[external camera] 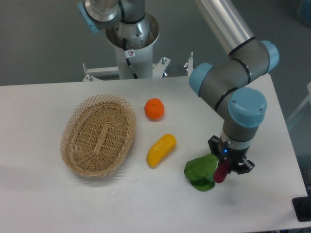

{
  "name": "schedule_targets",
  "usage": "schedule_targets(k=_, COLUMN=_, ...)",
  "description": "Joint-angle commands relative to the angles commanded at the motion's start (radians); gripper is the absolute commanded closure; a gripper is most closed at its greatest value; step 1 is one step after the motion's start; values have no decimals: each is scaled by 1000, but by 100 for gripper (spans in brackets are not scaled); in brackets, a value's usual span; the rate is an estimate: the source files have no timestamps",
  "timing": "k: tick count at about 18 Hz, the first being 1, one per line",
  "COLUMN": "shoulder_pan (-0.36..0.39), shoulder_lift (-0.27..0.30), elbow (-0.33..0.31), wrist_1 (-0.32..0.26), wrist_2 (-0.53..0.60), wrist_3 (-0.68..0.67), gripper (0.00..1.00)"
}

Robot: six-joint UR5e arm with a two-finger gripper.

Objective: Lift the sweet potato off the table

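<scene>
The sweet potato [222, 171] is a small magenta-purple tuber, held upright between the fingers of my gripper [224, 170], which is shut on it. It hangs above the white table [146, 204] at the right side, just beside the right edge of a green leafy vegetable [200, 172]. The arm's blue-capped wrist [247, 112] stands directly above and hides the upper part of the gripper.
A woven wicker basket [98, 135] lies at the left. An orange [154, 108] sits mid-table and a yellow-orange oblong vegetable [161, 150] lies below it. The robot base [131, 36] stands behind the table's far edge. The right table edge is near the gripper.
</scene>
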State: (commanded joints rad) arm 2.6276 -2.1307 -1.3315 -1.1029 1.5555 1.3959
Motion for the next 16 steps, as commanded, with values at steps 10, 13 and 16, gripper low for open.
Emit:
schedule_targets(k=10, shoulder_pan=71, shoulder_lift=-15, elbow=18, wrist_1=5, wrist_2=-8, wrist_3=43, gripper=72)
schedule_targets(k=13, shoulder_pan=80, shoulder_lift=-29, elbow=32, wrist_1=3, wrist_2=-8, wrist_3=46, gripper=71)
schedule_targets(k=16, shoulder_pan=81, shoulder_lift=-31, elbow=37, wrist_1=2, wrist_2=-6, wrist_3=94, gripper=70)
